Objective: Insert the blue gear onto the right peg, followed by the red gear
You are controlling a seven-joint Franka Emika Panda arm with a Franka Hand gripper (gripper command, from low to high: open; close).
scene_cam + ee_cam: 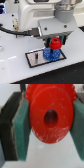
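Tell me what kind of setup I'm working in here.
Probably a lab test bench for assembly practice: a plain white table, a silver-grey base plate carrying the blue gear, and the gripper holding the red gear just above it.

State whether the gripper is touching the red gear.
Touching: in the wrist view, both green pads press against the red gear's sides, gripper closed on it.
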